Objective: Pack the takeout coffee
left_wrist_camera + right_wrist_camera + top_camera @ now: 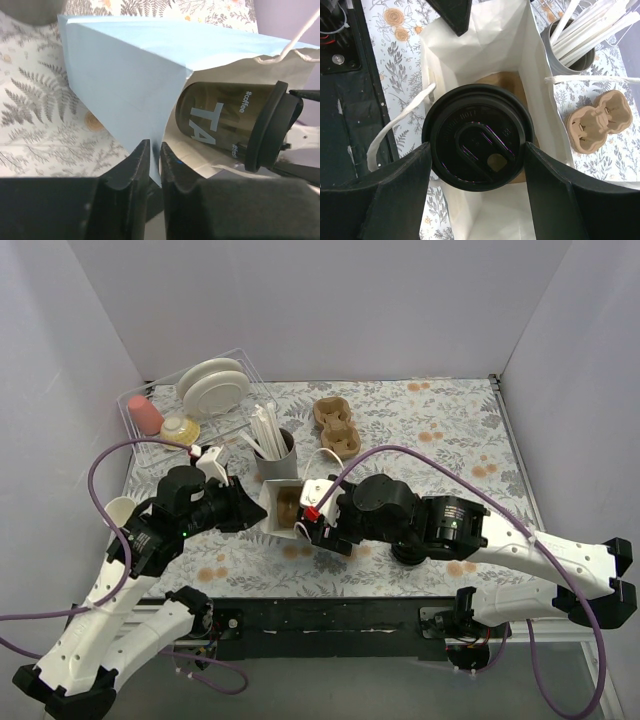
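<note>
The takeout coffee (477,142) is a black cup with a black lid, and its body is printed with white letters (225,117). It sits at the mouth of a white paper bag (283,502), partly inside, over a brown cardboard base. My right gripper (477,150) is shut on the cup, one finger on each side of the lid. It appears in the top view (312,525) at the bag's right side. My left gripper (154,147) is shut on the bag's edge (125,75) and holds the mouth open. It appears in the top view (250,510) at the bag's left.
A grey cup of white straws (272,445) stands just behind the bag. A brown cardboard cup carrier (337,425) lies farther back. A wire dish rack at the back left holds white plates, a pink cup and small items. A white cup (118,510) stands at the left edge.
</note>
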Controlling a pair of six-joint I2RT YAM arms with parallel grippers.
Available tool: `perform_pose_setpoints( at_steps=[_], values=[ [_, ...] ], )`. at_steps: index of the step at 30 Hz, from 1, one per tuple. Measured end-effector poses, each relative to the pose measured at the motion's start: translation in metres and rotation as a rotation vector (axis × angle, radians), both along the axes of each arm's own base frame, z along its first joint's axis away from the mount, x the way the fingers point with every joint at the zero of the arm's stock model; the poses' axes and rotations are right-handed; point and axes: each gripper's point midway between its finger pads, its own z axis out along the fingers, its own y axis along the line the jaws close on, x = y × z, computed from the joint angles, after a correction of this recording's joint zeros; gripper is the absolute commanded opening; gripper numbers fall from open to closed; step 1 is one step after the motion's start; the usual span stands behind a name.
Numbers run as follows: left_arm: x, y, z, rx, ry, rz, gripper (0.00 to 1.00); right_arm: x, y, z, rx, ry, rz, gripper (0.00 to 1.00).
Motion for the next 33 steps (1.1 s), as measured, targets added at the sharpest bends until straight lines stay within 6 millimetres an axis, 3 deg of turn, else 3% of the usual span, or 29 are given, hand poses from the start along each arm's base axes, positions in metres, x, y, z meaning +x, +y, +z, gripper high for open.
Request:
perform_pose_setpoints(
  at_steps=[2,12,23,33],
  values=[
    [0.003,-0.002,0.000,0.001,-0.023,-0.011,0.00,0.000,0.000,-0.002,-0.004,-0.003,-0.003,0.34],
    [0.011,-0.006,0.006,0.052,-0.238,-0.133,0.00,0.023,-0.011,-0.019,-0.110,-0.170,-0.023,0.35],
    [0.012,-0.010,0.001,0.105,-0.361,-0.245,0.00,0.040,-0.017,-0.008,-0.138,-0.304,-0.052,0.35],
    [0.013,-0.010,0.005,0.118,-0.427,-0.266,0.00,0.043,-0.030,-0.050,-0.241,-0.324,-0.038,0.34]
  ],
)
